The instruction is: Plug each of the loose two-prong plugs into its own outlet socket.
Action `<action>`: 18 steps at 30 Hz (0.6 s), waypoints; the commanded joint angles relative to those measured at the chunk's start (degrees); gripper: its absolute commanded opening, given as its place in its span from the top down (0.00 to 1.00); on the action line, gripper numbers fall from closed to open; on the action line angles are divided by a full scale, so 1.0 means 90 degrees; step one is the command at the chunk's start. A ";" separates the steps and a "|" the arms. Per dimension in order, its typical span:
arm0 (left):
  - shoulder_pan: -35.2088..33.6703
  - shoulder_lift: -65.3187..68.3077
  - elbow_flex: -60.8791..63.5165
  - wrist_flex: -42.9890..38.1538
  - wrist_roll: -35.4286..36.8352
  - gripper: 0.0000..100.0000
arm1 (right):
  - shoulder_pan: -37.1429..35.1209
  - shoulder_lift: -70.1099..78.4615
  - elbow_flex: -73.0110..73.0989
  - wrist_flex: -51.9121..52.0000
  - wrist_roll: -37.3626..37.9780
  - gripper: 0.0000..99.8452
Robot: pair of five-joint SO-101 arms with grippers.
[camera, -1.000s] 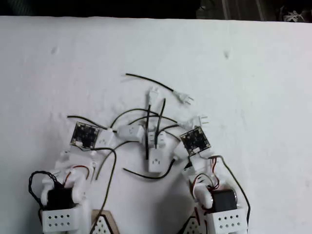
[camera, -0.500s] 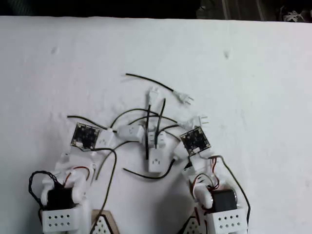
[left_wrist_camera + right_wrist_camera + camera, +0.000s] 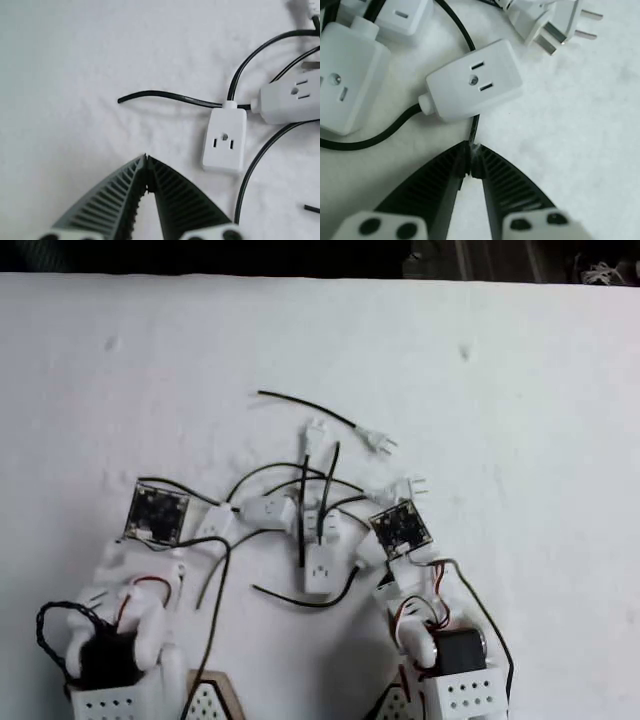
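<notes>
White cloth covers the table point(image 3: 520, 390), and the tangle of black cords, sockets and plugs lies near its front edge, between the two arms.

Over the last second the left arm point(image 3: 120, 620) swings outward, away from the tangle, and draws back a little. The right arm point(image 3: 440, 640) holds its place. No plug or socket shifts, so the task looks barely begun. One loose plug point(image 3: 378, 443) lies apart at the far end of its cord, and another point(image 3: 410, 486) sits just beyond the right arm. Neither is in a socket. The left arm seems to be repositioning rather than carrying anything.

From above, the whole layout is plain, but the fingers are hidden under the wrists. The left wrist view shows the left gripper point(image 3: 146, 175) clenched and empty over bare cloth, with a white socket point(image 3: 225, 140) lying face up near it. The right wrist view shows the right gripper point(image 3: 470, 162) clenched too. A black cord point(image 3: 474, 127) runs right up to its tips, though a pinch cannot be confirmed. Just past them lie another socket point(image 3: 475, 80) and two plugs point(image 3: 550, 25), prongs bare.
</notes>
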 commanded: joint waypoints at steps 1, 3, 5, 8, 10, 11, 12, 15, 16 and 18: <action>-0.0034 0.0005 -0.0781 -0.0010 -0.0332 0.98 | 0.0034 -0.0034 0.0059 0.0054 0.0020 0.98; -0.0024 0.0005 -0.1114 0.0000 -0.0723 0.98 | 0.0034 -0.0034 0.0059 0.0054 0.0020 0.98; -0.0024 0.0005 -0.1426 0.0000 -0.0625 0.98 | 0.0034 -0.0034 0.0059 0.0054 0.0020 0.98; -0.0024 0.0005 -0.1895 0.0205 -0.0606 0.98 | 0.0034 -0.0034 0.0059 0.0054 0.0020 0.98; -0.0024 0.0015 -0.2325 0.0449 -0.0596 0.98 | 0.0034 -0.0034 0.0059 0.0054 0.0020 0.98; -0.0024 0.0015 -0.2549 0.0596 -0.0615 0.98 | 0.0034 -0.0034 0.0059 0.0054 0.0020 0.98; -0.0024 0.0015 -0.2774 0.0713 -0.0625 0.98 | 0.0034 -0.0034 0.0059 0.0054 0.0020 0.98; -0.0034 0.0024 -0.3184 0.0850 -0.0654 0.98 | 0.0034 -0.0034 0.0059 0.0054 0.0020 0.98; -0.0034 0.0034 -0.3272 0.0850 -0.0752 0.98 | 0.0034 -0.0034 0.0059 0.0054 0.0020 0.98; -0.0034 0.0034 -0.3389 0.0860 -0.0928 0.98 | 0.0034 -0.0034 0.0059 0.0054 0.0020 0.98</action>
